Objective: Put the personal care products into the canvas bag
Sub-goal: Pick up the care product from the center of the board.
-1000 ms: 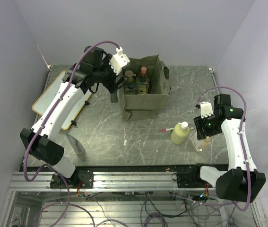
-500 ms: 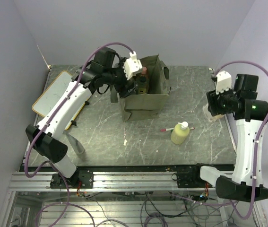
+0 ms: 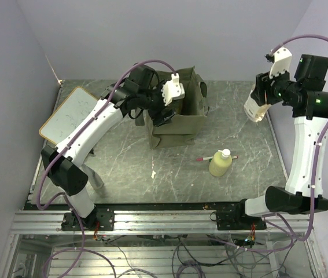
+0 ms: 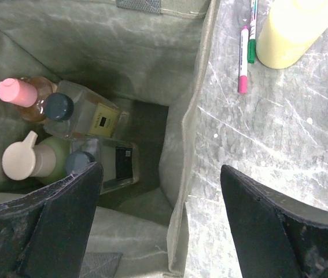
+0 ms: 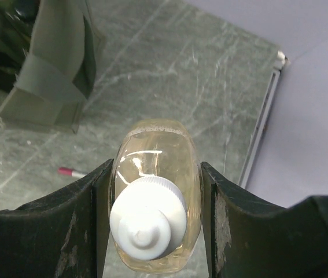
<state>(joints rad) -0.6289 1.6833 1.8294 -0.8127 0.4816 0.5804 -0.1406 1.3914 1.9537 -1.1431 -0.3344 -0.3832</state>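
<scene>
Grip first: right gripper [image 5: 155, 174] is clamped on a pale see-through bottle [image 5: 152, 150], one finger pressed on each side, white screw cap [image 5: 147, 223] facing the wrist cam. The bottle is oval in section, faintly yellow and glossy. Gripper + bottle are raised in the air, w/ the table [image 3: 250, 174] well below. In the top view the canvas bag [image 3: 184, 124] sits off to this gripper's left and lower.

Left gripper [image 4: 161, 171] is spread wide w/ nothing between its fingers, hanging right over the bag's open mouth. The bag is boxy olive-green fabric and stands upright. Beneath the gripper, toward the finger on the left of the wrist view, 4 items are packed close together inside:
- amber bottle w/ pink cap [image 4: 16, 92]
- clear square bottle w/ dark cap & yellowish label [image 4: 88, 116]
- green bottle w/ white cap [image 4: 36, 159]
- dark-capped bottle w/ black label [image 4: 114, 165]

Beneath the other finger is bare table outside the bag wall. Further out past that finger, a yellow-green bottle [image 4: 294, 29] sits on the table w/ a pen [image 4: 243, 58] just beside it
</scene>
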